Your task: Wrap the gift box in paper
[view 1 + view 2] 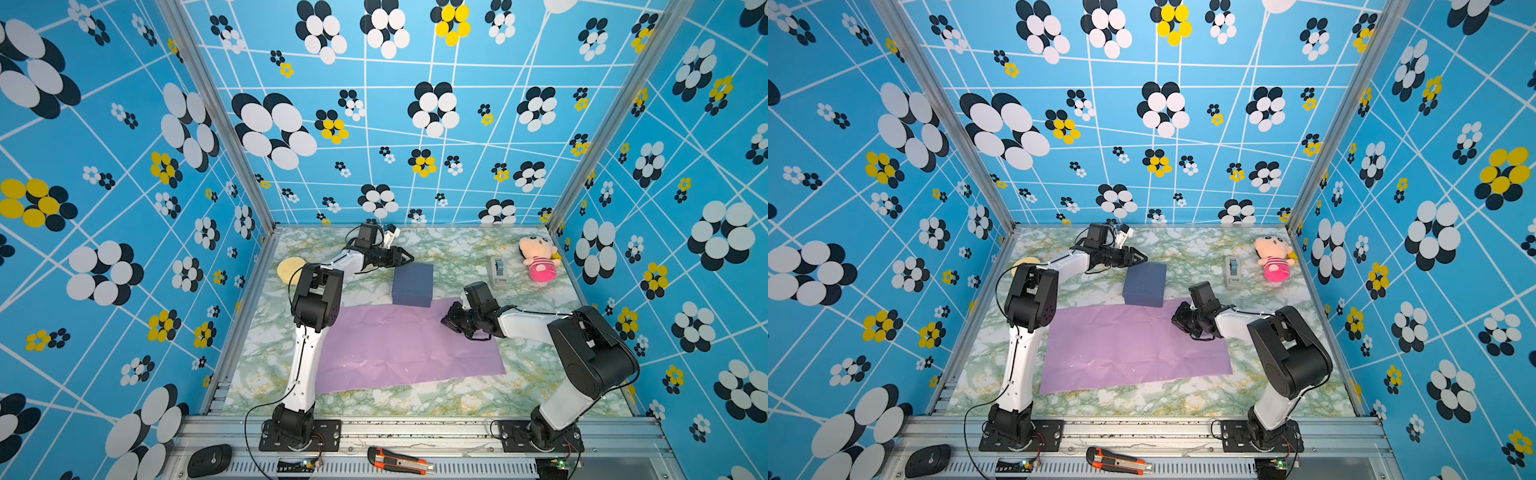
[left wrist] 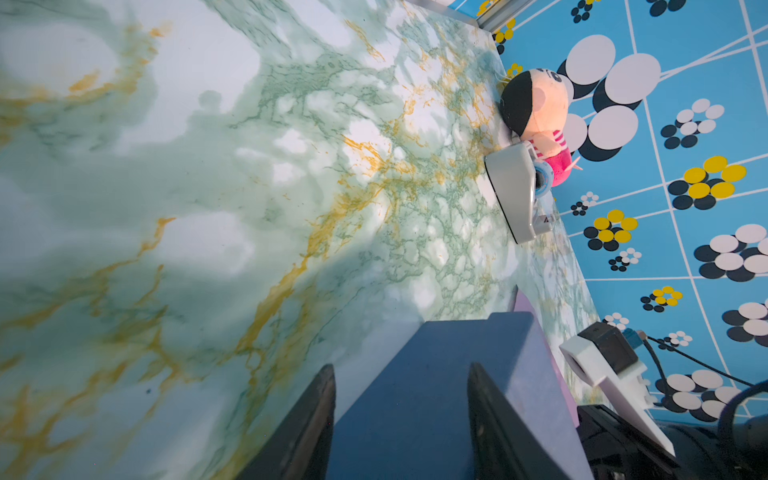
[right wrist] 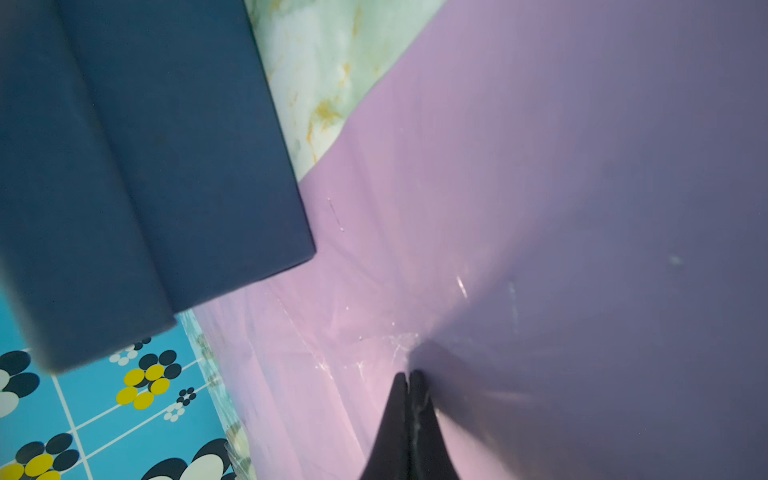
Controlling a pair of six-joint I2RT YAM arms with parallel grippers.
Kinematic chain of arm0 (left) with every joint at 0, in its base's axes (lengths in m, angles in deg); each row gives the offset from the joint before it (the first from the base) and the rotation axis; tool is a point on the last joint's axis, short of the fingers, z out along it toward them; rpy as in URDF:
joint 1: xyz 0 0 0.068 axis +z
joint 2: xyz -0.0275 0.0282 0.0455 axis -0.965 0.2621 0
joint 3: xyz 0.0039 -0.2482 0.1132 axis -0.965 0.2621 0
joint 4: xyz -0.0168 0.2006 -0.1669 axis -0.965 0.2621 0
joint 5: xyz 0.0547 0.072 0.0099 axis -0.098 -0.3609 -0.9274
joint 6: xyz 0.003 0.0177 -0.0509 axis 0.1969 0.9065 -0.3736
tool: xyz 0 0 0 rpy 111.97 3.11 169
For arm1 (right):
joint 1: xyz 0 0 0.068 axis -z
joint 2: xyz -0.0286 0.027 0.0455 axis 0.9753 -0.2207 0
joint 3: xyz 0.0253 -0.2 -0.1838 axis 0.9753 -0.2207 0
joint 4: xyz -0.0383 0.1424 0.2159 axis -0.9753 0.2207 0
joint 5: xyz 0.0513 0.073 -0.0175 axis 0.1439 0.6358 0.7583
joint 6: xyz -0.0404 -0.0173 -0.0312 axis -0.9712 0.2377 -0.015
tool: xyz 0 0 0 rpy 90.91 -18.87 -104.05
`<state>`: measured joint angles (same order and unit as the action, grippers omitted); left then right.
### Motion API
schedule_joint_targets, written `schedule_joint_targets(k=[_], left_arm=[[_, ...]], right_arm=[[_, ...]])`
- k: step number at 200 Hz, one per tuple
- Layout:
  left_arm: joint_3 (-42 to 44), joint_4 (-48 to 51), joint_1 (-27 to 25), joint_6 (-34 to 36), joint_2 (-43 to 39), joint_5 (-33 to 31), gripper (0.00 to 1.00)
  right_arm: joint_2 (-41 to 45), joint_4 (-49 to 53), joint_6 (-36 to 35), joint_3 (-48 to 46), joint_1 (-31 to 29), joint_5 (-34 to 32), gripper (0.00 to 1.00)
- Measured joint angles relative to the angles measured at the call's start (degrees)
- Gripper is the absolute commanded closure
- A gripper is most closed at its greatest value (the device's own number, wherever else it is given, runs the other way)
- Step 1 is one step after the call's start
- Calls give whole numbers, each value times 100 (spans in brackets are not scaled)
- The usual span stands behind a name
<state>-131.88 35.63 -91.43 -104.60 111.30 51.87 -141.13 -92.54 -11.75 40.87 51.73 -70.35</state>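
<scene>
The gift box (image 1: pixel 411 284) sits at the far edge of the paper (image 1: pixel 407 349), mostly on bare tabletop (image 1: pixel 457 399). Your left end effector (image 1: pixel 405 257) is spread at its far corner, and a push there could skew the box. Your right end effector (image 1: pixel 445 320), pressed together on the sheet, could drag or tear it.

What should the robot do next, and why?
Probably close the left gripper on the gift box and shift it toward the middle of the paper. Its open jaws stand by the box, which sits only at the sheet's far edge, while the shut right gripper touches the paper.
</scene>
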Motion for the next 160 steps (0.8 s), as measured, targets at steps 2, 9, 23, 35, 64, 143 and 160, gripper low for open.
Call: schedule_joint_targets(k=[2,9,23,35,64,143,160], left_arm=[[20,-13,-2,0,-13,22,48],[85,-37,-17,4,-52,68,48],[201,-79,-52,22,-127,164,49],[302,-105,-96,28,-190,234,49],[669,-122,-227,118,-452,420,50],[1655,94,-415,695,-1530,367,50],[1700,293,-402,669,-1661,9,50]], right_arm=[[-2,-11,2,0,-2,-4,98],[-13,-35,13,0,0,-11,99],[-33,-92,15,0,-2,-31,99],[-48,-136,17,0,0,-46,99],[-61,-168,17,0,0,-66,100],[28,-120,9,-28,7,-251,82],[295,221,-87,-72,17,-411,74]])
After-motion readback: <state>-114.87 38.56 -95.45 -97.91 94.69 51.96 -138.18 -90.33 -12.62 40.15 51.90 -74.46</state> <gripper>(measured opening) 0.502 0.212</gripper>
